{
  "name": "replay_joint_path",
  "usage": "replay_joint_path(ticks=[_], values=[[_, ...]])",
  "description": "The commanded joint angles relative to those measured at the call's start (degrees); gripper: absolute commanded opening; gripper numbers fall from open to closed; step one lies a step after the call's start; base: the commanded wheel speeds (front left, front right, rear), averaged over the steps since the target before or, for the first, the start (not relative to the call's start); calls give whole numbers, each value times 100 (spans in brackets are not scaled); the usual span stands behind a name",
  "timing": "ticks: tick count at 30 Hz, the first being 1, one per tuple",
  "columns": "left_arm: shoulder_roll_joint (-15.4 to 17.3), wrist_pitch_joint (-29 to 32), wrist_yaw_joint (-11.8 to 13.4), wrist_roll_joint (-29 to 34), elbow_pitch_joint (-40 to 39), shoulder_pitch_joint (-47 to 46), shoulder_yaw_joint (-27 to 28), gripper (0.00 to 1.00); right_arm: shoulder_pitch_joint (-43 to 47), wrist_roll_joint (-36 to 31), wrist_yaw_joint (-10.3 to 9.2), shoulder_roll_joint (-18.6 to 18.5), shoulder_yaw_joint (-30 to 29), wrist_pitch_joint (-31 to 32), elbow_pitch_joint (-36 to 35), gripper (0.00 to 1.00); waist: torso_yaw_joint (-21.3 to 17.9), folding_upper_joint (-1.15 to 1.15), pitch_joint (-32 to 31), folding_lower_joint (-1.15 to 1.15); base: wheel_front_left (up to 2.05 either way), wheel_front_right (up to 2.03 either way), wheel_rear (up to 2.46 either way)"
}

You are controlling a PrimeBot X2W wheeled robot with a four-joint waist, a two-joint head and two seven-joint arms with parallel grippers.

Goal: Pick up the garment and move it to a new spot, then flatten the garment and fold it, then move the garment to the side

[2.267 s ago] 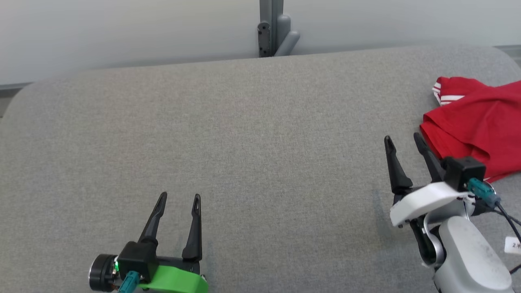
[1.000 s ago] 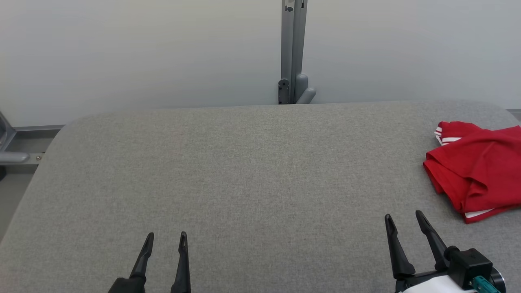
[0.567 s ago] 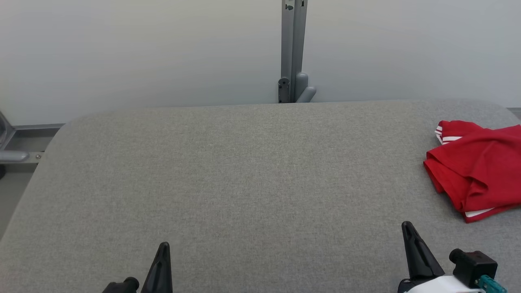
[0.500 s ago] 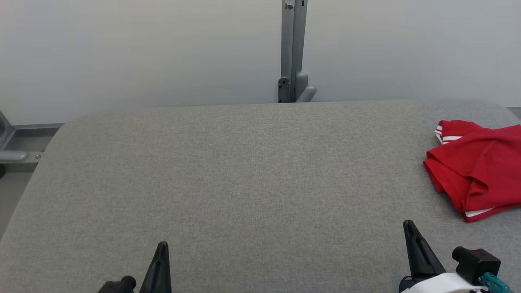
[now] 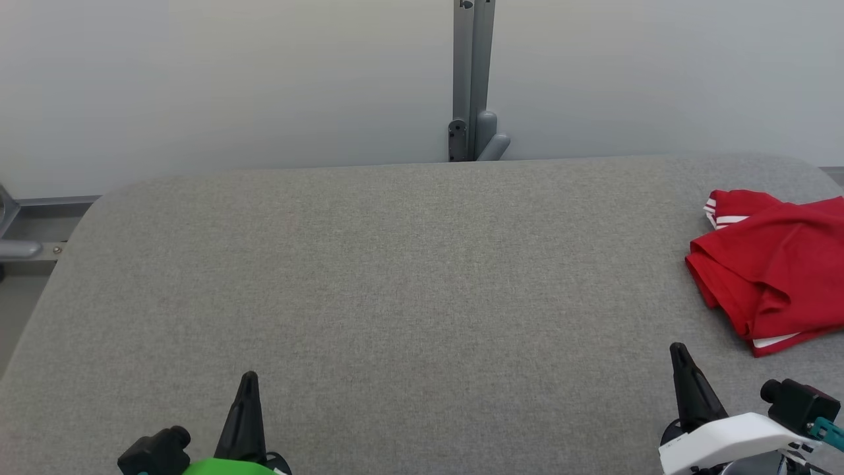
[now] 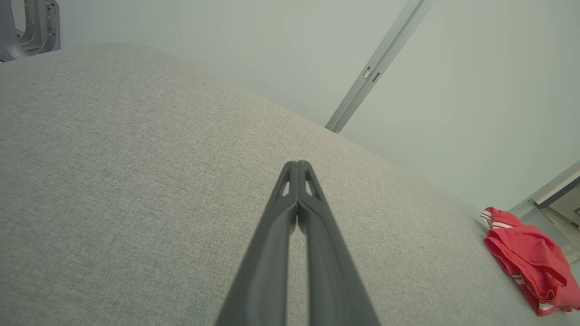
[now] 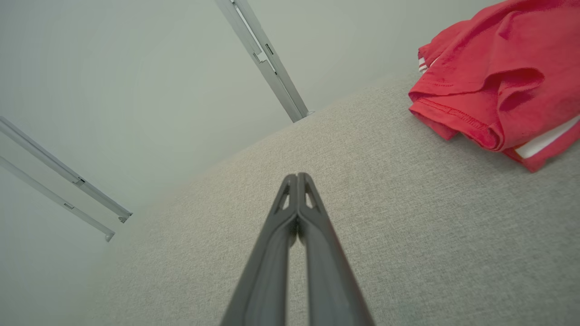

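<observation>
One red garment [image 5: 778,270], on grey table [image 5: 395,277]

The garment [image 5: 778,264] is red cloth with narrow white stripes showing at two of its edges, loosely folded into a rumpled, layered bundle. It lies on the grey fabric surface [image 5: 409,290], at the surface's right side near its far corner, partly cut off by the head view's edge.

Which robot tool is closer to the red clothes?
The right tool, on the white mount: the red garment lies close by it. The left tool, on the green mount, is far across the grey surface.
</observation>
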Motion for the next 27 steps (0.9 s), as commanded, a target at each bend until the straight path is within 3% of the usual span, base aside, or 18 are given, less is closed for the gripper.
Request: replay_joint_path(ticks=[1,27], values=[[34,30,-39,-233,-50,-208,48,0,-192,217,-1,-48,-57,51,-27,0,-3,0,6,0,0,0,0],[32,371,-226,-2264,189,-694,289,0,-721,2232,0,-58,-496,752,374,0,-52,0,131,0,0,0,0]])
